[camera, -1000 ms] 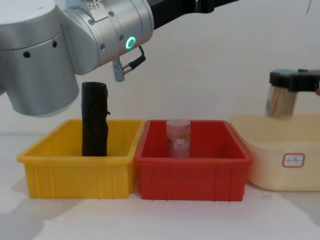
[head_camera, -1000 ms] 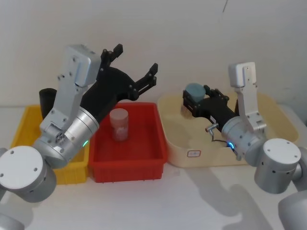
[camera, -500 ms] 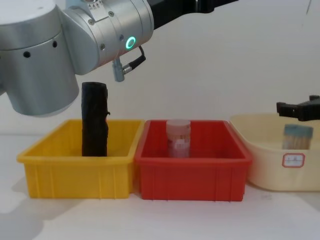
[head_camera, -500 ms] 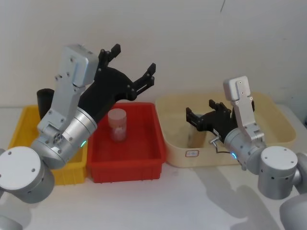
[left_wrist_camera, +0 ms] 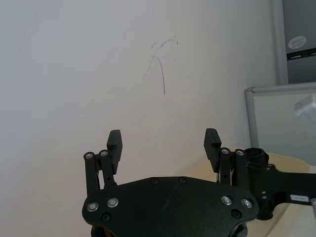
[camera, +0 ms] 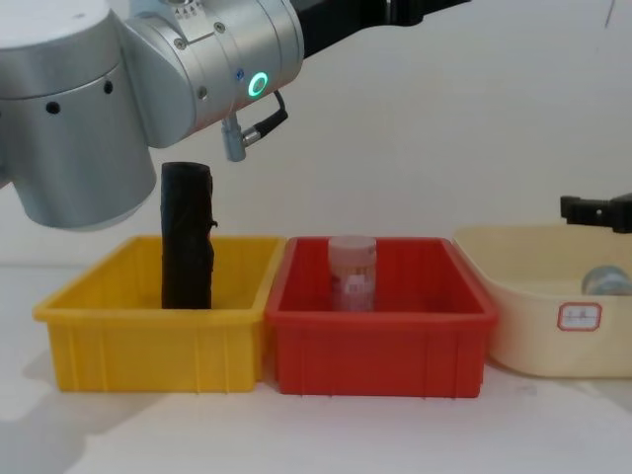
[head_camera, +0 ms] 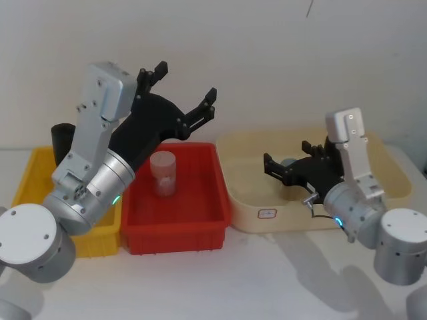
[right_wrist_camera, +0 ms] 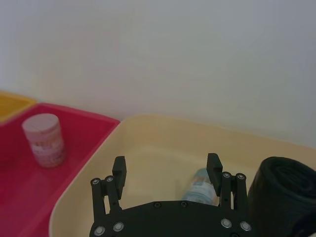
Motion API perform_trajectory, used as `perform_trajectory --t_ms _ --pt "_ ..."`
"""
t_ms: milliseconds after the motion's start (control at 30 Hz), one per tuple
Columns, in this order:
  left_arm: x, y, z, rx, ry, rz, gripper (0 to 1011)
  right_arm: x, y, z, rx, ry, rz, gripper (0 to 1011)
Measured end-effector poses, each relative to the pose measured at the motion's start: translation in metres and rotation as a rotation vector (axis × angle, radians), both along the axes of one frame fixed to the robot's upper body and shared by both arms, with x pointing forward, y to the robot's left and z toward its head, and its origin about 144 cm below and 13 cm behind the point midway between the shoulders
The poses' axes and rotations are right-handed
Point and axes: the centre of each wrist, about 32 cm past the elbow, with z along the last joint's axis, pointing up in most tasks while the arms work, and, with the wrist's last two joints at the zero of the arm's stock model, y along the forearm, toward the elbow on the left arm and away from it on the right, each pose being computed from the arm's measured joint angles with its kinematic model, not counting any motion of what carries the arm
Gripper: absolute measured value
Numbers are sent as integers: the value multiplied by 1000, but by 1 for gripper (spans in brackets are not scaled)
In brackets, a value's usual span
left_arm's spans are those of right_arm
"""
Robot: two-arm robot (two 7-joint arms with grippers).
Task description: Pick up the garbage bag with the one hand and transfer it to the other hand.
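Bins are seen from above in the head view, side-on and low in the chest view; the red bin (head_camera: 177, 203) (camera: 380, 341) is shared. Wrist views are aimed past forked fingers.

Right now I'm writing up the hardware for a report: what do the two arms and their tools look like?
Both arms are silver-grey with fat cylindrical joints. The left tool is black and forked, with silver screw heads; its wrist carries a glowing green ring and a short cable plug. The right tool is the same black fork; its wrist has a blue-green light and a thin cable.
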Motion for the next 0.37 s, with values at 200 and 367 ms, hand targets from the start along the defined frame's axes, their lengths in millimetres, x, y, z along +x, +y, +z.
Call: perform_trajectory --t_ms 200,367 --pt "0 0 0 0 0 0 1001 -9 -3 5 17 -7 13 1000" --pt "0 0 0 0 0 0 1001 -15 -4 9 28 -11 21 1001"
